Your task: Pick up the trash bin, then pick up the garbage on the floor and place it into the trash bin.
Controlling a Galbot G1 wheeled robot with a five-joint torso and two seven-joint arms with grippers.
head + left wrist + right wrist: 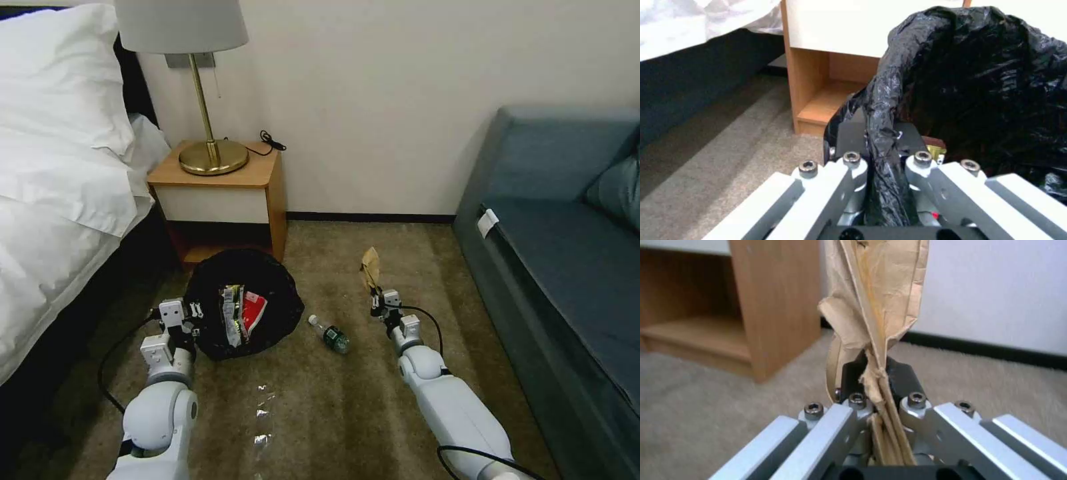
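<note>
- Your left pincer [882, 146] is clamped on the bag-lined rim of the trash bin [243, 303], gripping the near-left side; the bin's mouth faces up and toward you
- Two wrappers already lie inside: the red-and-white wrapper [253, 313] and the dark-and-yellow wrapper [231, 313]
- Your right pincer [876, 373] is closed on the brown paper [876, 290], which stands upright above the fingers, long axis vertical
- The bin lies to the left of that paper, with the bottle [330, 333] on the floor between them
- I judge the carry runs leftward, over the bottle, to the bin's open mouth
</note>
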